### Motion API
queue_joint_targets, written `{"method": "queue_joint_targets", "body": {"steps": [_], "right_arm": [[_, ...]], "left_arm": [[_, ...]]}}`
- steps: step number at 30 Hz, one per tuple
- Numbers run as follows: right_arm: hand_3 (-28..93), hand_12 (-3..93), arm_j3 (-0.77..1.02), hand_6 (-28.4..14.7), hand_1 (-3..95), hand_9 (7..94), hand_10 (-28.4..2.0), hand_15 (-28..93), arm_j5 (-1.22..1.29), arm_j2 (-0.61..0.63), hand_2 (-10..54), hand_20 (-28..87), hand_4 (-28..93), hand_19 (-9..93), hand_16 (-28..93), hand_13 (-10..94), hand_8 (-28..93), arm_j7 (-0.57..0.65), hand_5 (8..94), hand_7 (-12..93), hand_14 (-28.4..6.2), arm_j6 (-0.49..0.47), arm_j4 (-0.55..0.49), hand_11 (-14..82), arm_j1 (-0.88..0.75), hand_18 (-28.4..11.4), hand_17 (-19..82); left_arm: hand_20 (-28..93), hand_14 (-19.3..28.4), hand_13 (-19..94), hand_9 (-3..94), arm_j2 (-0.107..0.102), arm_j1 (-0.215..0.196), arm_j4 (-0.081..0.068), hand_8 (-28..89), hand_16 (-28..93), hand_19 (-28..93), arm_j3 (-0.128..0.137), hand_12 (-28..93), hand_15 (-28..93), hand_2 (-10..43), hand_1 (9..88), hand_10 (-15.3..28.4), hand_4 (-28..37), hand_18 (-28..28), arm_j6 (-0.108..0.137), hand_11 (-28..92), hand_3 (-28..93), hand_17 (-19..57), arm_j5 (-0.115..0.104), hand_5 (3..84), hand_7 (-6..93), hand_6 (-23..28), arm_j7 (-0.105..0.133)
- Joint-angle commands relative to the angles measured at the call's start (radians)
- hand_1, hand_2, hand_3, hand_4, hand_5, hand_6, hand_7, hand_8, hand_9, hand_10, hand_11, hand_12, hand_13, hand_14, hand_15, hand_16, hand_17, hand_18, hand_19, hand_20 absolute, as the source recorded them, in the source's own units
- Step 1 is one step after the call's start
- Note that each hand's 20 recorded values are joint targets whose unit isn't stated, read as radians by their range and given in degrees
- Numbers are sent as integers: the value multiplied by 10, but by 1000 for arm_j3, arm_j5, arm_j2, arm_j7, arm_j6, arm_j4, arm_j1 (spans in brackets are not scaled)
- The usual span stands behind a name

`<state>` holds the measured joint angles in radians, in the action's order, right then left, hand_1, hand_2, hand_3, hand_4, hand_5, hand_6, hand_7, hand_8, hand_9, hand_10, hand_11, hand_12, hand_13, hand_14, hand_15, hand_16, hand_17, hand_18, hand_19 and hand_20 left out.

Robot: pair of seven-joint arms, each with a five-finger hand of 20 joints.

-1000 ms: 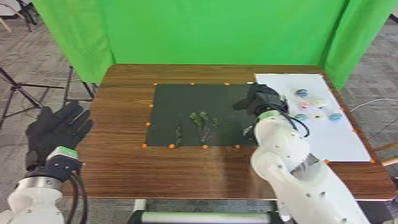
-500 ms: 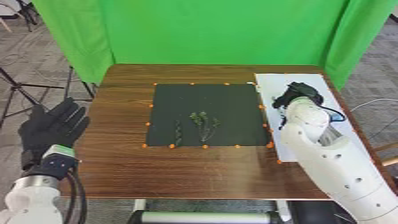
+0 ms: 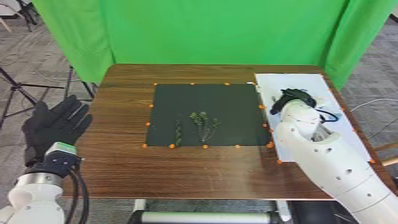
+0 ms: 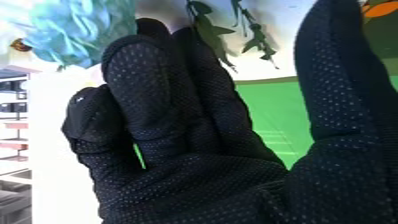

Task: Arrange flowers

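In the head view my right hand (image 3: 293,97) is over the white sheet (image 3: 284,145) at the right, covering most of the flowers there. The right wrist view shows my right hand (image 4: 187,125) with its fingers fairly straight and the thumb apart, holding nothing. Beside its fingertips is a light blue flower (image 4: 80,30), with green leaves (image 4: 213,32) near it. Green sprigs (image 3: 204,122) and a thin stem (image 3: 179,133) lie on the dark mat (image 3: 178,100). My left hand (image 3: 55,127) is open, palm up, off the table's left edge.
Orange markers (image 3: 205,146) dot the mat's border. The brown table (image 3: 169,172) extends around the mat and sheet. A green curtain (image 3: 222,35) hangs behind it, and a tripod (image 3: 18,87) stands at the left.
My right hand has moved right from the mat's right edge to over the white sheet, and has shifted slightly since. The left hand has barely moved. The sprigs lie as before.
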<state>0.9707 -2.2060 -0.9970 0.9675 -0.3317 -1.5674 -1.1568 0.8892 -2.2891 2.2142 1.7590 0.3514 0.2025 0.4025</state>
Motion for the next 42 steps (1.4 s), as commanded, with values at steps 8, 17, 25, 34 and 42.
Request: {"method": "queue_joint_targets", "body": {"steps": [8, 17, 25, 34, 42], "right_arm": [[651, 286, -33, -58, 478, 743, -165, 642, 25, -39, -95, 395, -282, 932, 284, 744, 56, 0, 705, 283, -109, -84, 88, 365, -27, -266, 425], [559, 466, -39, -32, 586, 783, -129, 667, 0, -33, -95, 437, -282, 932, 314, 772, 188, -32, 735, 352, -100, -17, 77, 356, -59, -267, 440], [669, 555, -5, -17, 591, 850, -95, 635, -67, 43, -95, 458, -280, 932, 329, 820, 206, -96, 757, 433, -79, 121, -57, 258, -135, -266, 467], [682, 561, 78, -17, 587, 847, -95, 629, -10, 98, -95, 454, -282, 932, 334, 824, 217, -117, 746, 435, -78, 208, -315, 254, -218, -266, 469], [684, 553, 106, -17, 586, 845, -96, 628, 67, -1, -95, 460, -282, 932, 335, 825, 211, -91, 741, 443, -77, 225, -374, 256, -243, -266, 475]], "left_arm": [[156, 133, 213, 329, 20, -17, 1, -149, -65, 377, 0, 143, 524, 128, 295, 143, -258, 136, -16, 358, 731, -59, -7, 423, 335, 72, -3], [185, 136, 217, 331, 16, -40, 9, -145, -64, 418, 18, 143, 531, 128, 295, 144, -260, 143, -11, 358, 733, -58, -13, 424, 330, 74, 7], [175, 136, 218, 331, 18, -39, 9, -144, -65, 404, 13, 143, 529, 129, 294, 143, -261, 140, -6, 358, 733, -60, -14, 424, 330, 75, 9], [173, 134, 218, 331, 17, -70, 24, -144, -65, 401, 42, 142, 527, 131, 294, 143, -262, 140, 22, 357, 733, -61, -23, 422, 330, 74, 32], [170, 133, 214, 330, 17, -55, 17, -147, -65, 398, 34, 142, 526, 132, 294, 143, -262, 139, 9, 357, 735, -62, -20, 408, 334, 71, 19]]}}
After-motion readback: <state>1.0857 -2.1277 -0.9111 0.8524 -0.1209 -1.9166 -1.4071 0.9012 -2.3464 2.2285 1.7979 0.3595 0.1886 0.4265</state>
